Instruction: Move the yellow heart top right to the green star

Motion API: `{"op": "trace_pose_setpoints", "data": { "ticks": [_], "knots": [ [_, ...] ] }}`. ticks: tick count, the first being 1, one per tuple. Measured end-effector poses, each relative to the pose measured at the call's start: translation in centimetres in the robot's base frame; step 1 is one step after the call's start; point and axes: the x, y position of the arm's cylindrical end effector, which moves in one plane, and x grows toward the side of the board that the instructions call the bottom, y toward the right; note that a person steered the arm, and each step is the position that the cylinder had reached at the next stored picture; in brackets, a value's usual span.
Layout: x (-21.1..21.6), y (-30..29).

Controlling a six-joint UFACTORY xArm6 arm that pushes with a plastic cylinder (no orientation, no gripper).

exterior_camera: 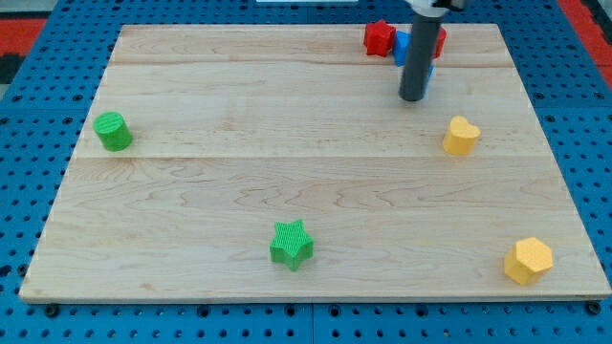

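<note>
The yellow heart [461,136] lies at the view's right, a little above mid-height of the wooden board [191,191]. The green star [292,244] lies near the view's bottom, just left of centre. My tip [412,96] is down on the board near the view's top right, above and to the left of the yellow heart and apart from it. The rod stands in front of a blue block [405,48] and partly hides it.
A red block [380,37] sits at the view's top beside the blue block, with another red piece [441,40] showing right of the rod. A green cylinder [113,131] lies at the view's left. A yellow hexagon [529,260] lies at the bottom right corner.
</note>
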Motion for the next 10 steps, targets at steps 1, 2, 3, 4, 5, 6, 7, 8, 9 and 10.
{"op": "trace_pose_setpoints", "data": {
  "ticks": [1,2,3,4,5,6,7,8,9,10],
  "knots": [
    [0.5,2.6],
    [-2.1,2.6],
    [-3.9,2.6],
    [-3.9,2.9],
    [-3.9,2.9],
    [-2.7,4.4],
    [1.4,6.2],
    [5.1,6.3],
    [6.9,5.4],
    [7.0,5.1]
  ]
}}
